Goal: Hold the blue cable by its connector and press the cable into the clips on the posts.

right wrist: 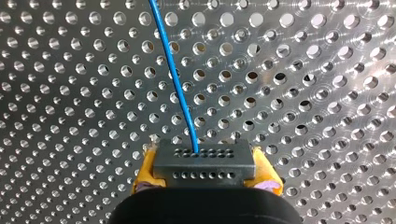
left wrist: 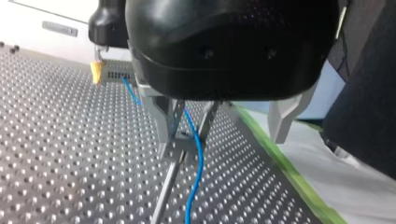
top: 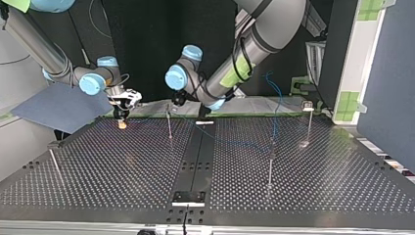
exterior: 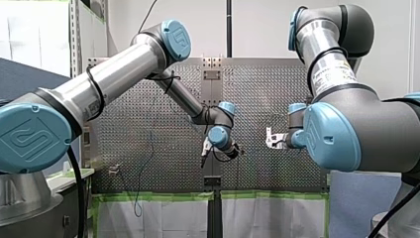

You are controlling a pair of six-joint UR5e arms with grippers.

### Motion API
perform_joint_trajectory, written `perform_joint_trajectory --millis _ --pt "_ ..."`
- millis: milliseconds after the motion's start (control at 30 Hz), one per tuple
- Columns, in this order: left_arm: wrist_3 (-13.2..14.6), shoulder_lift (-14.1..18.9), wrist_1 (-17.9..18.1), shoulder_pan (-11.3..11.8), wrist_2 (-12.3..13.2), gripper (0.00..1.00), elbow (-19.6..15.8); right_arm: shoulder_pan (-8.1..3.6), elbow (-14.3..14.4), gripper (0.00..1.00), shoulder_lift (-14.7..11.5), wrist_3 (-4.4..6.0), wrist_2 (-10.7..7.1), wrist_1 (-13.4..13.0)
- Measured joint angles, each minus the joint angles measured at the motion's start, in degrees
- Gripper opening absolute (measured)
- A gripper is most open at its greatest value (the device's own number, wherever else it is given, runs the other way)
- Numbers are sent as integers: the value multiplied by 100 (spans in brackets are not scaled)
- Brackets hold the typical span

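Note:
My right gripper (right wrist: 205, 173) is shut, its yellow pads clamped on the dark grey connector (right wrist: 203, 156). The blue cable (right wrist: 175, 74) runs out of it over the perforated plate. In the top view this gripper (top: 121, 116) hangs low at the far left. My left gripper (left wrist: 224, 126), black with metal fingers (left wrist: 161, 116), stands open astride a thin post's clip (left wrist: 181, 140). The blue cable (left wrist: 198, 158) passes through that clip, close to one finger. The connector (left wrist: 116, 74) shows beyond it. In the front view my left gripper (exterior: 204, 150) is near the middle, my right gripper (exterior: 270, 139) to its right.
Several thin posts stand on the perforated table (top: 122, 171): one by my left gripper (top: 170, 125), one mid-right (top: 270, 164), one far right (top: 308, 120), one near left (top: 54, 159). Green tape (left wrist: 289, 172) marks the table's edge. A blue sheet (top: 58, 107) lies beyond the far left corner.

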Motion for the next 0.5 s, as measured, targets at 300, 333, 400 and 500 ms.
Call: perform_joint_trajectory --millis 300,333,400,500 --pt "-114 2 114 -64 70 100 -1 -4 1 0 6 0 0 -5" --pt "-125 3 123 -69 71 100 -1 -5 0 0 7 0 0 -8" --pt "-140 2 131 -74 71 100 -1 -6 0 0 9 0 0 -12" --pt "-152 1 136 -76 67 100 -1 -8 0 0 12 0 0 -12"
